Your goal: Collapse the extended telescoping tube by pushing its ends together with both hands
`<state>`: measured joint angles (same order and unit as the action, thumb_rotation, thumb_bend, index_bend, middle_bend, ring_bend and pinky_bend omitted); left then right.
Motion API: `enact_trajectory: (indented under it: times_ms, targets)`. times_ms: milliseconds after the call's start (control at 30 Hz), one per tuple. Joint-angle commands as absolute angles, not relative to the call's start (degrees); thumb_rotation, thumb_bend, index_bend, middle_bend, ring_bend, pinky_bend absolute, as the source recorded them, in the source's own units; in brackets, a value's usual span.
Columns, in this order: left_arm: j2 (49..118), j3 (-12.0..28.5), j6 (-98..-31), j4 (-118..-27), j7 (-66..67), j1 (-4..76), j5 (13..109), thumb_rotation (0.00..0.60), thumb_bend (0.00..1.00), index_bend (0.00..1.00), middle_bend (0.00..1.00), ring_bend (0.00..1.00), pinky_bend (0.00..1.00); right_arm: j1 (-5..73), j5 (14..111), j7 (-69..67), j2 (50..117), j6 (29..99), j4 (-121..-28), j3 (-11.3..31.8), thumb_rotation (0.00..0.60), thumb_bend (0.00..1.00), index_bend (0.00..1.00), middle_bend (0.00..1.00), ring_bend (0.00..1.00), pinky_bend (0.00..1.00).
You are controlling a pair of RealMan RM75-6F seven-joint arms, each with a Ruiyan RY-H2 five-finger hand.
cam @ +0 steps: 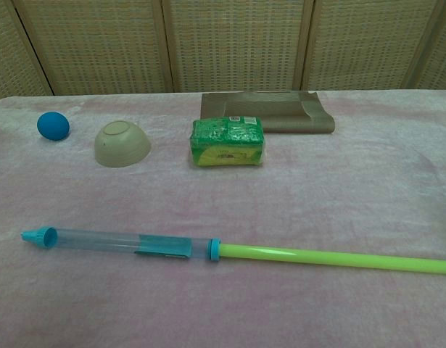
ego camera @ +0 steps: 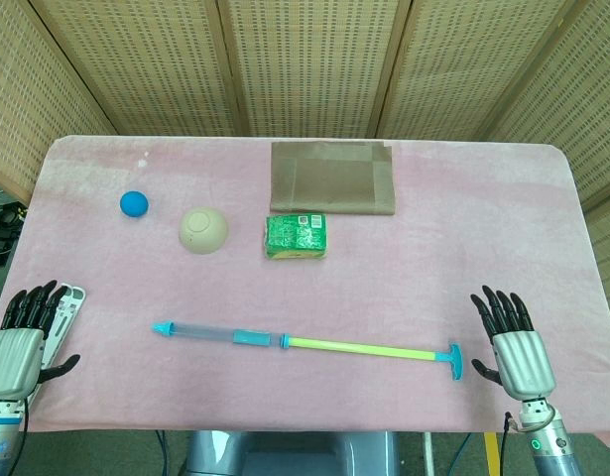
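Note:
The telescoping tube (ego camera: 305, 342) lies fully extended across the near part of the pink table, also shown in the chest view as the tube (cam: 208, 250). Its clear barrel with a teal cap points left; a yellow-green rod runs right to a teal T-handle (ego camera: 453, 360). My left hand (ego camera: 22, 342) rests open at the table's near left corner, well left of the cap. Just right of the T-handle, my right hand (ego camera: 513, 347) stays open, apart from it. Neither hand shows in the chest view.
A blue ball (ego camera: 134, 203), an upturned beige bowl (ego camera: 203, 230), a green packet (ego camera: 296, 236) and a folded brown paper bag sit beyond the tube. A white object (ego camera: 64, 309) lies beside my left hand. Woven screens stand behind.

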<state>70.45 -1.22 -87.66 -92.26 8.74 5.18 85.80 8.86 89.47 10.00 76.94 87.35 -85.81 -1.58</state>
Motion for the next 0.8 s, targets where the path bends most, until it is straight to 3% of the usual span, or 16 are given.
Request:
enact_trajectory:
  times_ms: [33, 700, 800]
  targets:
    - [70.4, -1.1, -87.8, -92.4, 8.6, 5.1, 85.8, 0.6, 0.05, 0.0, 0.0, 0.0, 0.0, 8.8, 89.6, 10.2, 77.0, 87.2, -85.8, -1.5, 0.6, 0.17, 0.03, 0.0, 0.0, 0.0]
    - [69.5, -0.7, -87.2, -93.7, 9.3, 4.4, 86.2, 0.6, 0.05, 0.0, 0.0, 0.0, 0.0, 7.9, 90.8, 11.0, 76.9, 86.8, -86.8, -1.1, 0.6, 0.17, 0.03, 0.0, 0.0, 0.0]
    - [69.5, -0.5, -87.4, -94.0, 9.5, 4.3, 86.3, 0.6, 0.05, 0.0, 0.0, 0.0, 0.0, 7.6, 90.8, 11.4, 76.8, 86.7, -87.0, -1.0, 0.6, 0.17, 0.08, 0.01, 0.01, 0.0]
